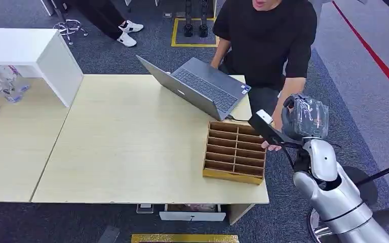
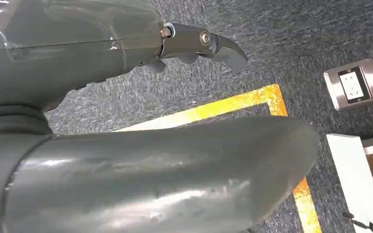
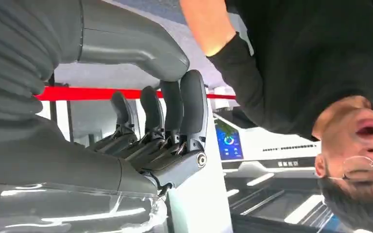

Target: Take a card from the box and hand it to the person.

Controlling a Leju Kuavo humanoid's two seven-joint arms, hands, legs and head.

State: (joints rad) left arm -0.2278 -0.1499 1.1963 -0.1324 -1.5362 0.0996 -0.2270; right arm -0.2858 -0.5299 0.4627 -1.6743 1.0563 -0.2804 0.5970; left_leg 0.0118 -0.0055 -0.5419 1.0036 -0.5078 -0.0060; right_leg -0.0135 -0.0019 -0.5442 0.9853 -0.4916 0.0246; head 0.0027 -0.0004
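Observation:
The wooden box [image 1: 230, 176] with several slots sits at the table's right front corner; I cannot make out any card in it. My right hand [image 1: 306, 119] is raised beyond the table's right edge, just right of the box, under a clear plastic cover. In the right wrist view, that right hand [image 3: 170, 126] has its fingers [image 3: 192, 111] curled in against the thumb, with no card showing between them. The person [image 1: 268, 35] in a black shirt stands behind the table, and the person's hand [image 1: 272, 147] reaches down beside my wrist. My left hand [image 2: 150, 165] hangs over the carpet, fingers [image 2: 199, 41] apart and holding nothing.
An open grey laptop [image 1: 202, 86] stands just behind the box on the pale wooden table [image 1: 131, 142]. A white cabinet [image 1: 30, 50] and clear bottles [image 1: 2, 81] are at the far left. Under the left hand are yellow floor tape [image 2: 223, 104] and a floor socket [image 2: 355, 83].

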